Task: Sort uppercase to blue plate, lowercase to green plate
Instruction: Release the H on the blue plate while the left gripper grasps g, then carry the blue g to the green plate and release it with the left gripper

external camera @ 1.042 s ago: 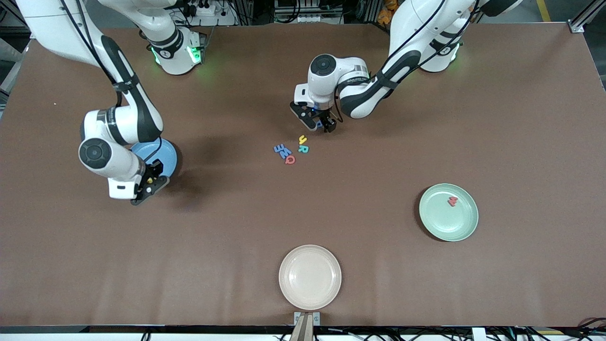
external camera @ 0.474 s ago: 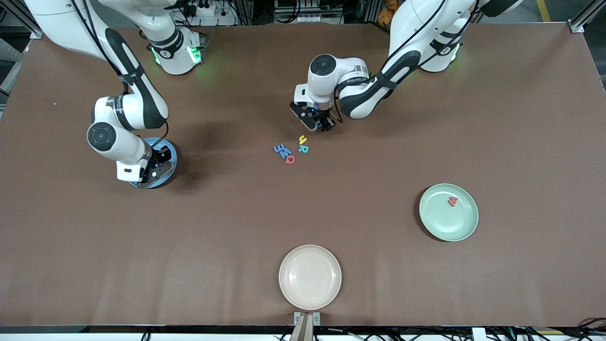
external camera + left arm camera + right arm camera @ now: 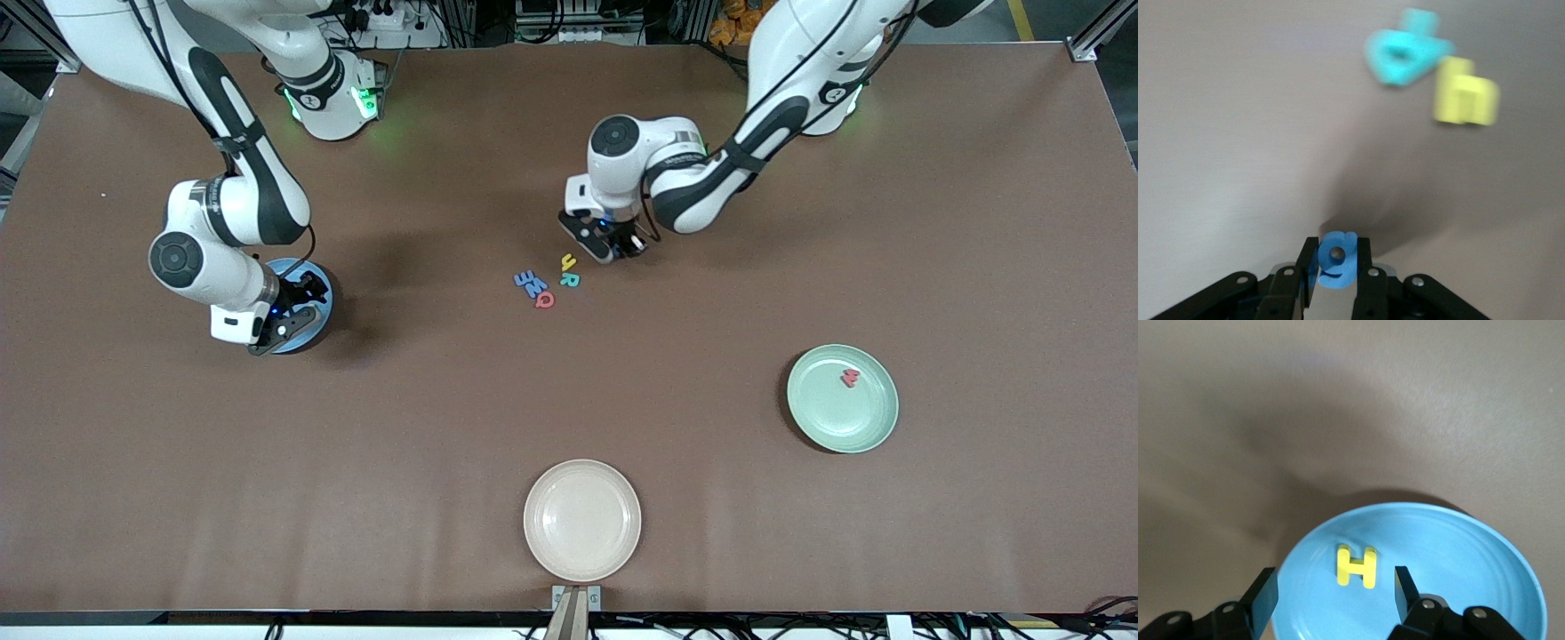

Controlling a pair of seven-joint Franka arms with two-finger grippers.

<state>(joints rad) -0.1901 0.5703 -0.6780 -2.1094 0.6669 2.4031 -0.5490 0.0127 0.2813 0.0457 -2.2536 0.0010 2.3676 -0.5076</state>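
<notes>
Over table: blue letter (image 3: 1337,259) in left gripper (image 3: 1337,270).

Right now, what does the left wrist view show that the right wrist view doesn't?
Only the left wrist view shows the left end effector shut on a rounded blue letter, with the teal R and yellow h lying on the table beneath it. Only the right wrist view shows the right end effector open above the blue plate, where the yellow H lies flat. Both share the brown table and black fingers at the picture's edge.
</notes>
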